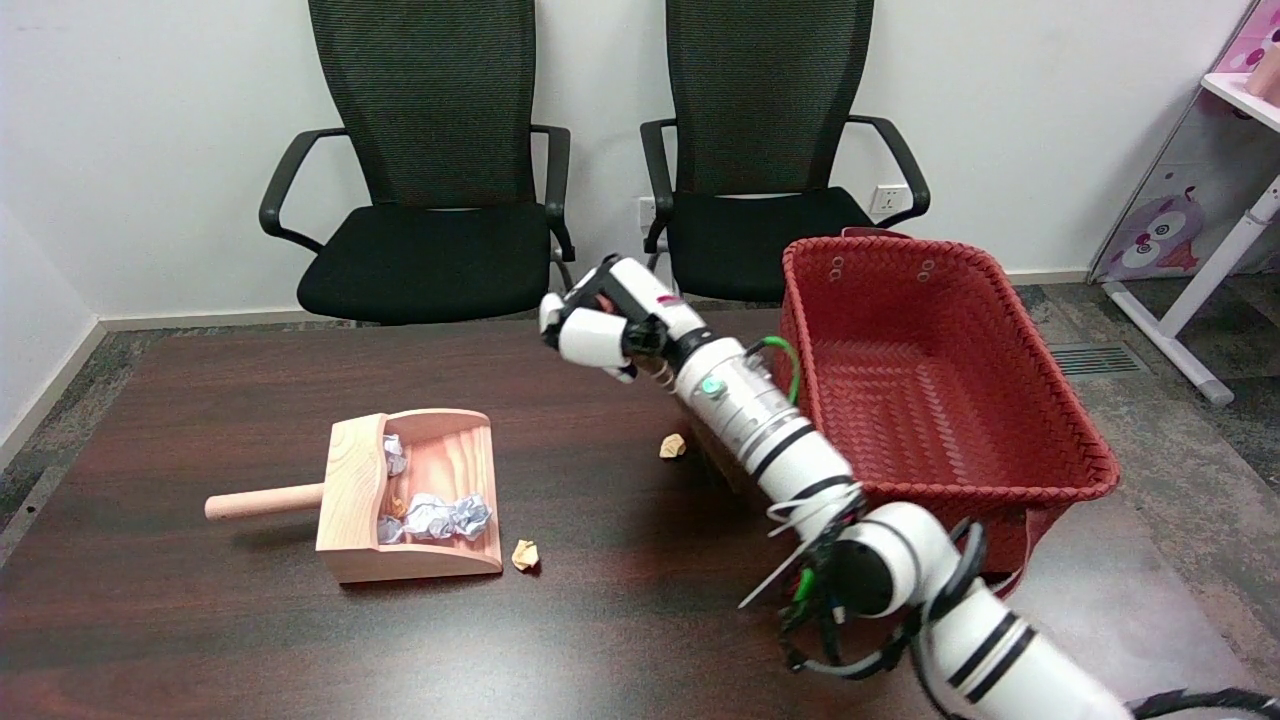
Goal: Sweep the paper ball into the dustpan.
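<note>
**Sweep in hand: one tan ball out on the table, another at the dustpan lip**

The right hand (600,325) sits low over the far middle of the dark brown wooden table (200,640), fingers curled in tight. A small reddish sliver shows between the fingers and is the brush handle, and part of the brush head can be made out beneath the forearm; the hand is clamped on the brush.

The light wooden dustpan with a round peg handle (350,500) lies at the left of the table, and its sloped lip appears to face the basket side. Several crumpled silver-white paper balls (435,515) already lie inside it. A small crumpled tan paper ball (524,554) rests on the table just beside the pan's near right corner, outside it. A second tan paper ball (672,445) lies well apart from the pan, close to the forearm and near the red woven plastic basket (1000,300) standing at the right.

Judgement: the task is partly done, and the step in hand is addressing the second tan paper ball. The next move calls for the sweeping edge to land on the basket side of that ball and to travel leftward and nearward towards the pan's lip, low enough not to skip over it. The risk is flicking the ball past the pan or nudging the pan itself.
</note>
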Robot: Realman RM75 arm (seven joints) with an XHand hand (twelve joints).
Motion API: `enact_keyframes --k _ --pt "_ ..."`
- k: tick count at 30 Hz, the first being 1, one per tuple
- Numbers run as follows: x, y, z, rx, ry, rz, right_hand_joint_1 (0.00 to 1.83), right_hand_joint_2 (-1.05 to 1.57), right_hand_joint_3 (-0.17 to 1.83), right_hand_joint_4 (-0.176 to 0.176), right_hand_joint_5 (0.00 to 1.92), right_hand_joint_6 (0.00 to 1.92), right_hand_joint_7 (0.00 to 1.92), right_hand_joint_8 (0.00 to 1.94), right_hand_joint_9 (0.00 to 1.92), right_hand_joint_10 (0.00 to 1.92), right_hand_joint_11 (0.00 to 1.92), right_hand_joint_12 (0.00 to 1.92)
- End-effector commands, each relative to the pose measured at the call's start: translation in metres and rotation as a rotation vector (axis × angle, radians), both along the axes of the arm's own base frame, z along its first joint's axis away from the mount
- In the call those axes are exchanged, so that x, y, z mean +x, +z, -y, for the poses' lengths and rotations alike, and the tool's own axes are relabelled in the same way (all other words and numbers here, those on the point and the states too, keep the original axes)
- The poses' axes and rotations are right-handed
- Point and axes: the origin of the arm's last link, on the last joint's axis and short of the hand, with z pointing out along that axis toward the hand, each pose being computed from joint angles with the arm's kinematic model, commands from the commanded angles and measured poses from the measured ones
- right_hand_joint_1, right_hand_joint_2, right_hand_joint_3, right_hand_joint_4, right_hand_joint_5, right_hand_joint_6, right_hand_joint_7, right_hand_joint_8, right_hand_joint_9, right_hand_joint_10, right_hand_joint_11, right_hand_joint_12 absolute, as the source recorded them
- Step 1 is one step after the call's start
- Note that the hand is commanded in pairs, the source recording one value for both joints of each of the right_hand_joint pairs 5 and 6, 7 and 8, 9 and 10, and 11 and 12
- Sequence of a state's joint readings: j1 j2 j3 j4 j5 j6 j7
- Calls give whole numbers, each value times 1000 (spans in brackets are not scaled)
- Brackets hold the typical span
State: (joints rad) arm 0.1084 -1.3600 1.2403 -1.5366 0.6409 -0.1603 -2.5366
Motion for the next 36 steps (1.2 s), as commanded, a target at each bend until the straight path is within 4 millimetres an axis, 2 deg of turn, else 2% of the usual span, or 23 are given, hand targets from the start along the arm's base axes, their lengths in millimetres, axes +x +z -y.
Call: enact_keyframes --k 1,7,13,16,19,24,29,33,36 --pt "-28 -90 19 7 -62 -22 821 1571 1704 57 1920 1920 1920 1920 1920 1920 1920 1920" --pt "-20 -112 21 44 -11 20 787 1571 1808 56 1920 1920 1920 1920 1920 1920 1920 1920" --pt "-27 -126 24 69 -25 140 726 1571 1833 47 1920 1920 1920 1920 1920 1920 1920 1920" --pt "-27 -131 26 107 -83 326 688 1571 1833 40 1920 1920 1920 1920 1920 1920 1920 1920" --pt "-23 -129 30 137 -134 523 677 1445 1833 26 1920 1920 1920 1920 1920 1920 1920 1920" --pt "-11 -131 33 194 -166 708 674 1333 1833 15 1920 1920 1920 1920 1920 1920 1920 1920" --pt "-6 -142 38 260 -236 960 660 1219 1833 8 1920 1920 1920 1920 1920 1920 1909 1909" --pt "1 -150 41 303 -277 1067 650 1192 1774 9 1920 1920 1920 1920 1920 1920 1866 1866" --pt "9 -151 48 322 -290 1111 662 1123 1639 8 1920 1920 1920 1920 1920 1920 1786 1786"
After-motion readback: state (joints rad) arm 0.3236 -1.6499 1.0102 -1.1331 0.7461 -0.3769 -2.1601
